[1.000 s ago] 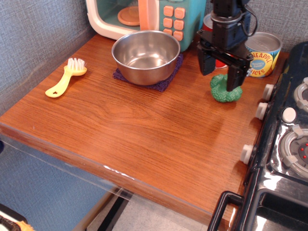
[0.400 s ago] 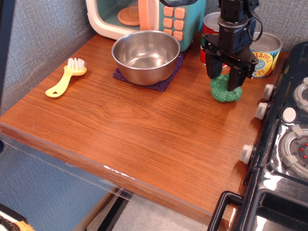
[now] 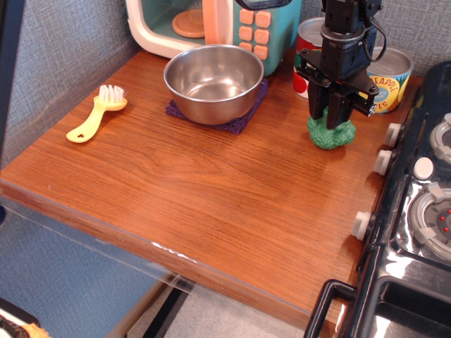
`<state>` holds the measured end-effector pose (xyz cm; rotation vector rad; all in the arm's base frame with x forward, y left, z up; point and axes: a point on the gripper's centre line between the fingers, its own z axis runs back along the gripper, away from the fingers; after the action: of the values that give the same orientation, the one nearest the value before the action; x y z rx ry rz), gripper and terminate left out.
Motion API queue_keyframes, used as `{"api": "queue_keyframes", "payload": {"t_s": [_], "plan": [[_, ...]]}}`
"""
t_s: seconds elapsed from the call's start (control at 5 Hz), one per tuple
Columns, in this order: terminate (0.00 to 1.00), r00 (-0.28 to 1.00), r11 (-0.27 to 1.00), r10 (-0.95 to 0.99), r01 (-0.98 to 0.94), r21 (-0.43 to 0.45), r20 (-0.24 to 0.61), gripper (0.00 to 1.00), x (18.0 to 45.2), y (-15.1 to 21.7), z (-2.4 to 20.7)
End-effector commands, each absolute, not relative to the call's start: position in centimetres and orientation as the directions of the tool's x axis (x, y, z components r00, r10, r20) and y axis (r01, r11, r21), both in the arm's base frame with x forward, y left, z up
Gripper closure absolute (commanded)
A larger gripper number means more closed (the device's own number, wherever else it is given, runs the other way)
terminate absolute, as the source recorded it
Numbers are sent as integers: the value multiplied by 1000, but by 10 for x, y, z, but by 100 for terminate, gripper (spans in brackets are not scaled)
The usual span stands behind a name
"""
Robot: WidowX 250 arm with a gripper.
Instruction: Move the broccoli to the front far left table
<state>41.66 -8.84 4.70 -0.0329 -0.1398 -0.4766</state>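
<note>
The green toy broccoli (image 3: pixel 331 134) rests on the reddish-brown wood table (image 3: pixel 211 190) at the far right, close to the black stove. My black gripper (image 3: pixel 328 118) comes straight down onto it. Its two fingers have closed in on the broccoli's upper part, and the lower green florets show beneath the fingertips. The broccoli still touches the tabletop.
A steel bowl (image 3: pixel 213 81) sits on a purple cloth (image 3: pixel 243 121) at the back centre, in front of a toy microwave (image 3: pixel 211 24). Two cans (image 3: pixel 389 79) stand behind the gripper. A yellow brush (image 3: pixel 97 114) lies at the left. The black toy stove (image 3: pixel 416 232) borders the table's right side.
The gripper has lowered onto the broccoli and its fingers have drawn together around it. The broccoli has hardly shifted.
</note>
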Motion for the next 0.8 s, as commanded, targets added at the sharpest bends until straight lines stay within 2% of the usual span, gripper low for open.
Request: {"api": "queue_keyframes", "payload": {"t_s": [0.0,0.2,0.4,0.6], "plan": [[0,845,877,-456,479,-19,280,100,414,-86,105],[0,830,878,-441,478,-29,342,100,399,-68,135],[0,847,890,-411,452,-52,337,100,365,-32,152],[0,875,911,-377,410,-50,305,100,323,10,156]]}}
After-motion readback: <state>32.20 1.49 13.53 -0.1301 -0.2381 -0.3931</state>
